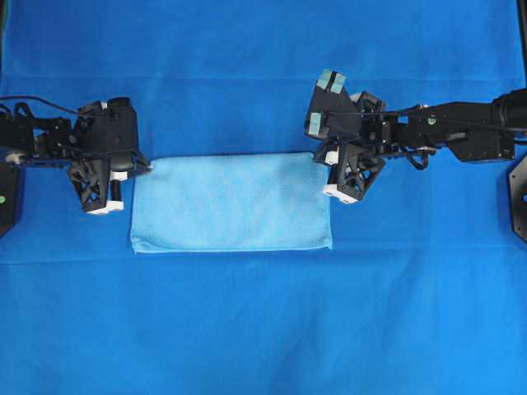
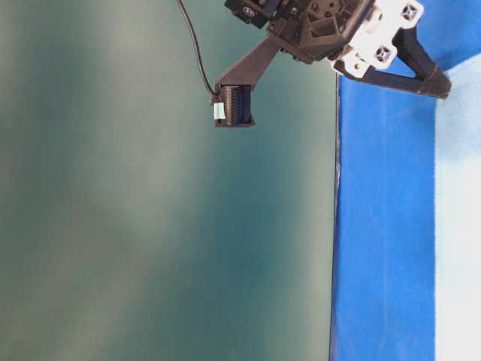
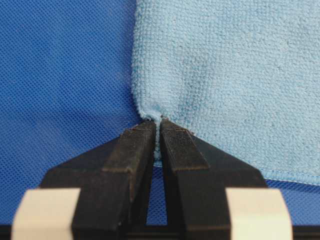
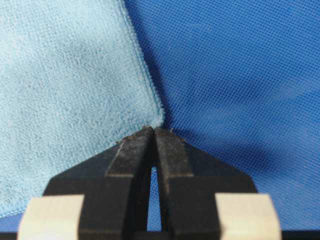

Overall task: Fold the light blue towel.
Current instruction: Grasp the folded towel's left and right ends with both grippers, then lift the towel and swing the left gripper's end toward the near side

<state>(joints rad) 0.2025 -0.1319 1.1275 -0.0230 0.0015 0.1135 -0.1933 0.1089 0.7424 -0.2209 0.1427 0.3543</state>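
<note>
Pinching the light blue towel [image 1: 230,202] corners, both jaws closed

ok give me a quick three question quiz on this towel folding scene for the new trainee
1. True or false: the light blue towel lies as a flat rectangle on the deep-blue table covering.
2. Multiple choice: the left gripper is (a) wide open above the towel, (b) shut on a towel corner, (c) out of view.
3. Fill in: in the overhead view the right gripper pinches the towel's upper ____ corner.

Key:
1. True.
2. b, the fingers are pressed together with cloth between the tips.
3. Right.
</note>
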